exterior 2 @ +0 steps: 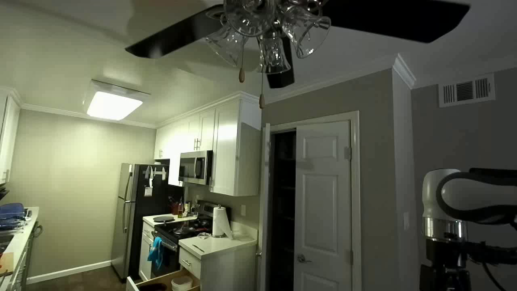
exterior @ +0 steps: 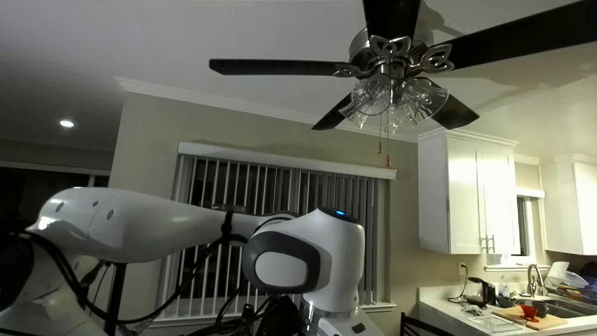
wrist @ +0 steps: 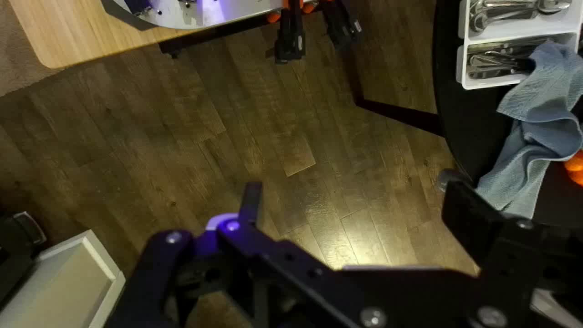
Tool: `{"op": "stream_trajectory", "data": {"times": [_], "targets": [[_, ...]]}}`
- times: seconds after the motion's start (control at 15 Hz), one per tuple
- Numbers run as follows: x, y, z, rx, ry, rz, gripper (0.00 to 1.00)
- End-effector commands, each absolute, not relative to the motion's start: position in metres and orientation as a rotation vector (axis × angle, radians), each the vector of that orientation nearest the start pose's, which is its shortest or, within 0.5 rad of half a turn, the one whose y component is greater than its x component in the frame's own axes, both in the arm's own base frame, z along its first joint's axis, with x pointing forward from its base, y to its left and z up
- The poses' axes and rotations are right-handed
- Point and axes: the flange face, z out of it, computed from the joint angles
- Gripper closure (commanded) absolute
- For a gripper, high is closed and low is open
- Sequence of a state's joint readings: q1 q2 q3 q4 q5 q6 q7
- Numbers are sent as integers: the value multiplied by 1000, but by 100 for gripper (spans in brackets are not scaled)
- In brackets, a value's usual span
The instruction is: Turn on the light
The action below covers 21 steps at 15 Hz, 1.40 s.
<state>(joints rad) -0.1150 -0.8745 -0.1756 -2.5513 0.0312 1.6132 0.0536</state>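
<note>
In my wrist view, the fingers [wrist: 251, 201] stand wide apart above the floor [wrist: 255, 136]. In both exterior views I see the light [exterior: 395, 100] hanging unlit beneath the fan [exterior: 392, 46].

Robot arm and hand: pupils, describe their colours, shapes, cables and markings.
The arm is glossy white and rounded, with a dark grey oval ring, a small blue light, a silver collar and black cables. The hand is black and angular, its linked parts dotted with silvery screws. No lettering is readable.
</note>
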Motion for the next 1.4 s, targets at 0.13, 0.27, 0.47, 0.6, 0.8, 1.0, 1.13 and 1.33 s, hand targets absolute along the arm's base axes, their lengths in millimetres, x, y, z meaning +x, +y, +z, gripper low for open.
{"op": "stream_trajectory", "data": {"times": [0.13,0.27,0.47,0.6,0.8,1.0,1.13,1.33], "targets": [[271,-86,525,-2940,413,85,0],[271,-86,525,-2940,413,85,0],[285,-60,534,-2944,294,-57,0],[297,-24,550,-2958,183,-186,0],[311,41,570,-2960,-17,-360,0],[324,107,595,-2906,-175,-610,0],[333,142,615,-2834,-247,-797,0],[348,186,652,-2700,-357,-1075,0]]}}
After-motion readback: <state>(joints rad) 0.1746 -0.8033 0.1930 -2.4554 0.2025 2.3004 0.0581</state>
